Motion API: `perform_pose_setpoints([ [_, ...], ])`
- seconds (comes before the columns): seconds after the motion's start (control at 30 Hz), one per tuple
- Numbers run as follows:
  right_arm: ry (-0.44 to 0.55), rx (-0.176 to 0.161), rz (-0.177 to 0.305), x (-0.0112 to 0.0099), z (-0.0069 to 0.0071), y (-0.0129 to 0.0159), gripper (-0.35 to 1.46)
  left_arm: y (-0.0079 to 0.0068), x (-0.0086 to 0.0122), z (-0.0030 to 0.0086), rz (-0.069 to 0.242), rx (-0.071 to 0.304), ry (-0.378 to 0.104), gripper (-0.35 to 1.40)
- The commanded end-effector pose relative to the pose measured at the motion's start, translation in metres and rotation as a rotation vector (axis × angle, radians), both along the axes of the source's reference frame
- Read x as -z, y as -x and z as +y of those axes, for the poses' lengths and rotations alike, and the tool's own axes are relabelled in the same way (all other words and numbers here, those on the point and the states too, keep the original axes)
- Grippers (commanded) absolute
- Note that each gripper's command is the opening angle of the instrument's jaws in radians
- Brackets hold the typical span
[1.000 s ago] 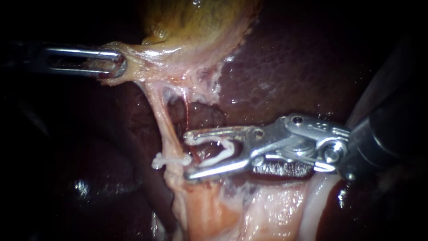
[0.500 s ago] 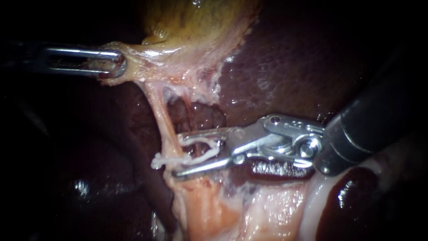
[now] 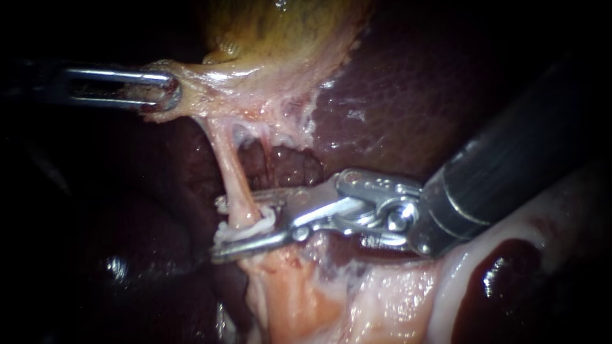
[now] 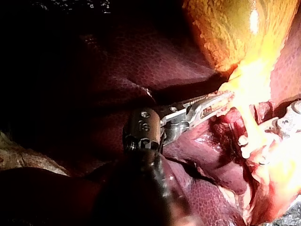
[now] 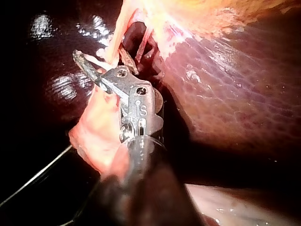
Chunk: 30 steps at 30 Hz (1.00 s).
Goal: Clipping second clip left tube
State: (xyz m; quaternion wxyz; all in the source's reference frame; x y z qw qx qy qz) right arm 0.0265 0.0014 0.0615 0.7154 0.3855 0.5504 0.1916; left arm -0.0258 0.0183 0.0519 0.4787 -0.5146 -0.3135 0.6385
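gallbladder (image 3: 280,32): yellow-olive, mottled with darker green-brown streaks. Reads bright orange-yellow in the left wrist view.
liver (image 3: 408,95): dark maroon, fine net-like cell pattern, a few wet white glints.
tube (image 3: 233,178): pale pink-cream, with a thin red strand beside it.
clip (image 3: 255,226): white.
tissue (image 3: 299,299) under the clip: salmon-orange fading to pale pink, a whitish band on its right, then a glossy dark-red patch.
left instrument (image 3: 169,89): bright silver, dark red smear between the jaws.
right instrument (image 3: 218,230): silver jaws and hinge, black shaft with one thin pale ring.
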Motion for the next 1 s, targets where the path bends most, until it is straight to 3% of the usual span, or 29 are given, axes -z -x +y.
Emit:
perform_pose_setpoints([
  [0.03, -0.006, -0.001, 0.016, 0.0002, -0.0002, -0.0001, 0.49, 0.0000, 0.0000, 0.0000, 0.001, 0.001, 0.000, -0.35],
  [0.3, -0.083, 0.022, 0.165, 0.0039, -0.0009, 0.0001, 0.48, 0.0000, 0.0000, 0.0000, 0.000, 0.001, 0.000, -0.35],
  [0.43, -0.116, 0.025, 0.209, 0.0056, -0.0009, 0.0005, 0.47, 0.0000, 0.0000, 0.0000, 0.000, 0.001, 0.000, -0.35],
  [0.67, -0.114, 0.022, 0.212, 0.0053, -0.0008, 0.0007, 0.38, 0.0000, 0.0000, 0.0000, 0.000, 0.001, 0.000, -0.35],
  [0.77, -0.113, 0.017, 0.209, 0.0048, -0.0006, 0.0010, 0.23, 0.0001, 0.0000, 0.0000, 0.000, 0.001, 0.000, -0.35],
  [0.9, -0.125, 0.019, 0.206, 0.0046, -0.0003, 0.0015, -0.21, 0.0001, 0.0000, 0.0000, 0.000, 0.001, 0.000, -0.35],
  [1.0, -0.142, 0.020, 0.200, 0.0046, -0.0002, 0.0016, -0.35, 0.0001, 0.0000, 0.0000, 0.000, 0.001, 0.000, -0.35],
])
